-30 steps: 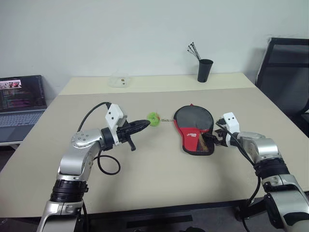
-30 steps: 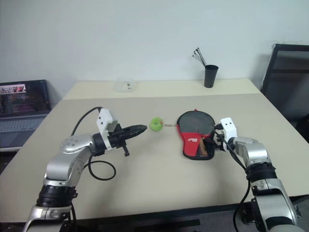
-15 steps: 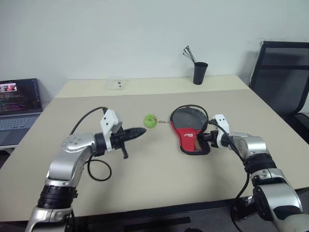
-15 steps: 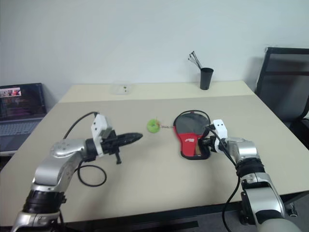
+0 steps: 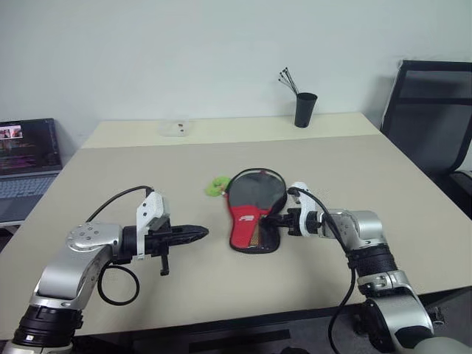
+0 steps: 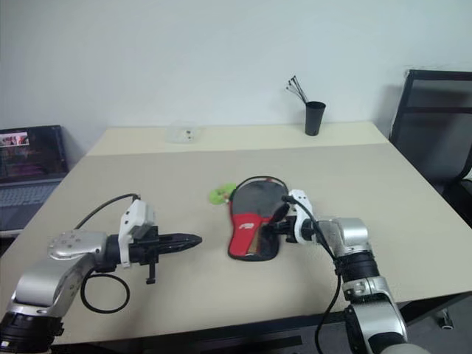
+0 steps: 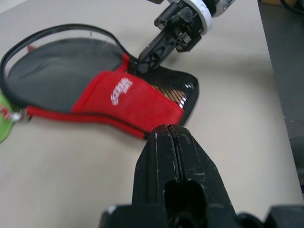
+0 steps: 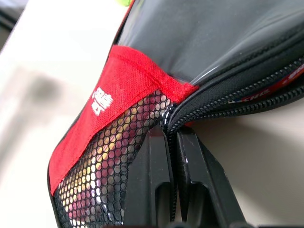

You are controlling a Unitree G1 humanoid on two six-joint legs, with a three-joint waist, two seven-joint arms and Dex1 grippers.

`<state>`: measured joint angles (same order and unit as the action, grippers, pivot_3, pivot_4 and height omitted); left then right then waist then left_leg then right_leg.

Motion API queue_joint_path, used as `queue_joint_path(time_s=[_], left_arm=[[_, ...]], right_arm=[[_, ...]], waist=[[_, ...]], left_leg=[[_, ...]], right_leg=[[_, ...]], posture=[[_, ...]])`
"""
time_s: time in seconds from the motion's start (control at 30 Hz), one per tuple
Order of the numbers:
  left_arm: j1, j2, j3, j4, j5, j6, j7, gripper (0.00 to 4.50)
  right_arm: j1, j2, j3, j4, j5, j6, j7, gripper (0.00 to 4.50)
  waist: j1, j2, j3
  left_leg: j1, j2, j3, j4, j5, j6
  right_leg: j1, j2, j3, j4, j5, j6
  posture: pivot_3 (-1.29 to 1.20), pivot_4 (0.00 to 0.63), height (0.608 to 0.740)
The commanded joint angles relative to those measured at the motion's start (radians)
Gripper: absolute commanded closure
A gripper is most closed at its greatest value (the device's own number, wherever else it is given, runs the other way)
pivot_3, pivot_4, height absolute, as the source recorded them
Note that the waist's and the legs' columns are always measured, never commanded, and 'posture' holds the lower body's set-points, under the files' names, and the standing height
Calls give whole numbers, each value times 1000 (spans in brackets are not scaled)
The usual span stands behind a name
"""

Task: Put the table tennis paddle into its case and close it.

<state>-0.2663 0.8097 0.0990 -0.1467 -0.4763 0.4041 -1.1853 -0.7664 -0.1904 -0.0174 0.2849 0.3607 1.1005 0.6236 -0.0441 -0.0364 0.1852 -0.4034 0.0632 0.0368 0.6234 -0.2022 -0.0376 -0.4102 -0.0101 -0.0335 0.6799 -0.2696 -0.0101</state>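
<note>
The left gripper (image 5: 199, 233) is hovering over bare table (image 5: 110, 169), fingers pressed together and gripping nothing, pointing toward the case (image 5: 251, 214) but apart from it. The case is lying mid-table, just right of a green coiled strap that is clipped to its left edge. The right gripper (image 5: 273, 219) is pinching the case's right edge at the zipper seam, jaws clamped on the fabric where the red panel meets the mesh pocket.

Risk, as I judge it: with nothing holding the case down, any pull along the zipper is likely dragging the whole pouch across the table rather than closing it. The thin pinch could also be slipping off the seam.

The case is looking filled; handle colours are showing through the mesh, so the paddle (image 8: 97, 185) seems inside. The rim is still gaping on the right. A black cup (image 5: 303, 109) at the far edge is holding thin sticks.
</note>
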Motion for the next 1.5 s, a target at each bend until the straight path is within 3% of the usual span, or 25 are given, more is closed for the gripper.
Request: queue_joint_path(time_s=[0.03,0.27,0.43,0.77,1.2,1.5], left_arm=[[41,11,27,-86,-40,15,5,4500],[162,56,58,-163,-66,34,-20,4500],[217,81,81,-173,-74,25,-42,4500],[209,79,68,-146,-60,-1,-55,4500],[212,76,70,-110,-49,-39,-56,4500],[198,64,50,-87,-36,-64,-46,4500]], right_arm=[[60,27,13,-188,64,92,-27,4478],[247,45,9,-497,135,274,-106,4478],[350,-3,-41,-621,169,369,-136,4478],[354,-97,-55,-617,202,369,-133,4478],[408,-43,-83,-714,266,458,-178,4478],[412,-65,-77,-683,239,414,-209,4478]], waist=[[4,0,0],[10,0,0],[14,0,0],[18,0,0],[17,0,0],[17,0,0]], left_leg=[[-1,0,0,0,0,0],[-6,0,-1,0,-1,-1],[-6,0,-2,0,-1,-1],[-7,-1,-2,0,-1,-1],[-13,-1,-2,1,-1,-1],[-13,-1,-2,1,-1,-1]], right_leg=[[-1,-1,0,0,0,0],[-6,0,-1,1,0,-1],[-6,-1,-2,0,-1,-1],[-6,-1,-3,-1,-1,-2],[-11,-1,-4,-1,-1,-2],[-11,0,-4,-1,-1,-2]], posture=[[0,150,740],[0,150,740],[0,150,740],[0,150,740],[0,150,740],[0,150,740]])
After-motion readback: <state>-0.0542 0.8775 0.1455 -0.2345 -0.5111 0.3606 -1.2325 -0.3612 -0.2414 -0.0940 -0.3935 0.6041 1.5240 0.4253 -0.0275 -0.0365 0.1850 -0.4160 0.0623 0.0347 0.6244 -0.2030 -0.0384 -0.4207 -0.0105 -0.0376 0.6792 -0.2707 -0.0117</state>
